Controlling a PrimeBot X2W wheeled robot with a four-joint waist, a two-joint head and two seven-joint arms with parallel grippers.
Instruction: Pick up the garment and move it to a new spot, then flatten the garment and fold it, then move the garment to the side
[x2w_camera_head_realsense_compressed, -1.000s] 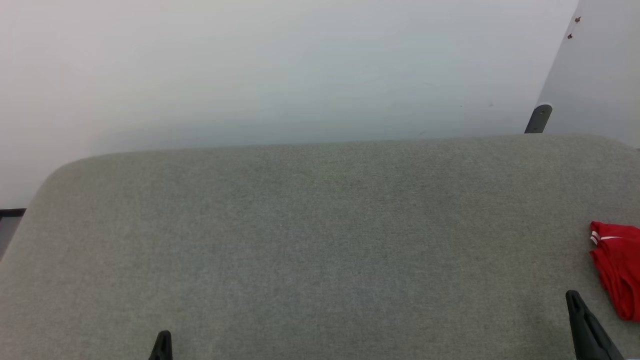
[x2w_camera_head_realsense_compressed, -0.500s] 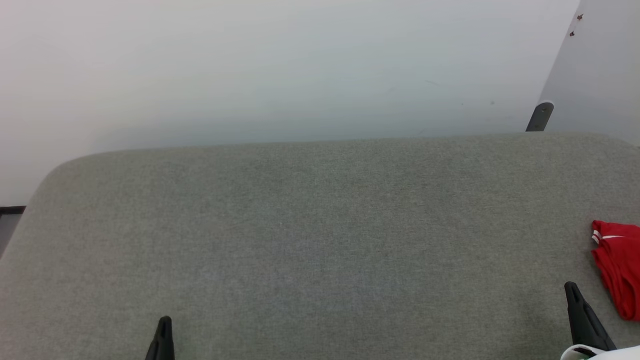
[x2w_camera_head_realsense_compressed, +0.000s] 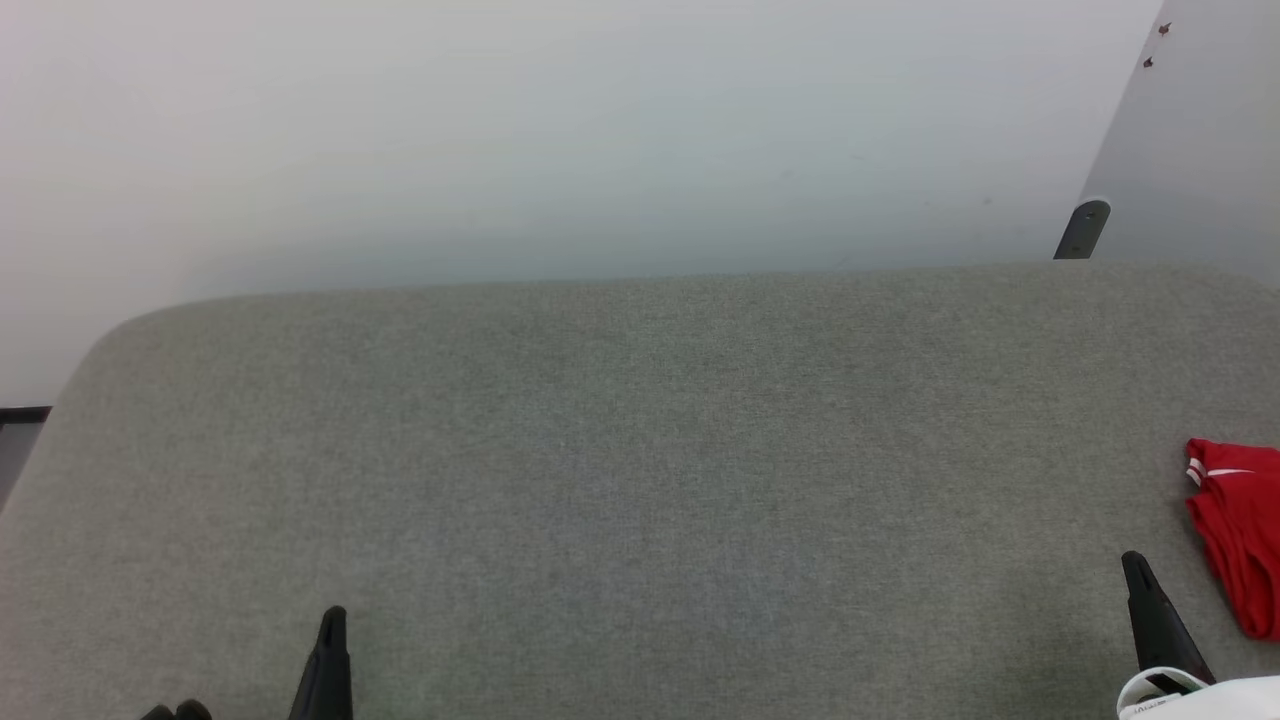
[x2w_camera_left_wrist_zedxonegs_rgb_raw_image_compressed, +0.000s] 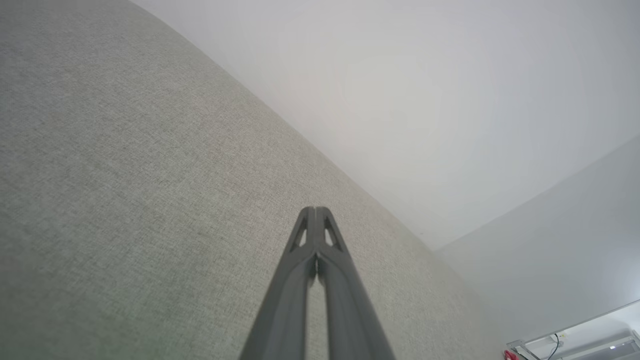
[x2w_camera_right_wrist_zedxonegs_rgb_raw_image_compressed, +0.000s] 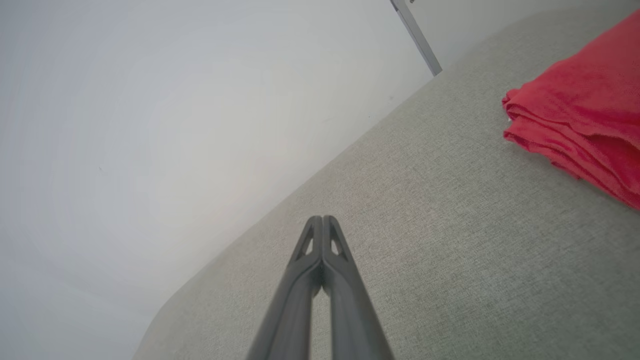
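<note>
- Grey fabric surface (x2w_camera_head_realsense_compressed: 640, 450) spreads before me.
- Red garment (x2w_camera_head_realsense_compressed: 1238, 530) bunched far right, near my right gripper (x2w_camera_head_realsense_compressed: 1135, 565), not touching.
- Left gripper (x2w_camera_head_realsense_compressed: 333, 618) low left; both jaws pressed together.

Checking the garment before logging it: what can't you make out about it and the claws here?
- The garment: head view's right edge cuts it off; full outline unknown.
- Right wrist view: its right edge crops the garment; folded layers hide any print.
- The left claw and right claw: head view's bottom edge cuts off their bases.
</note>
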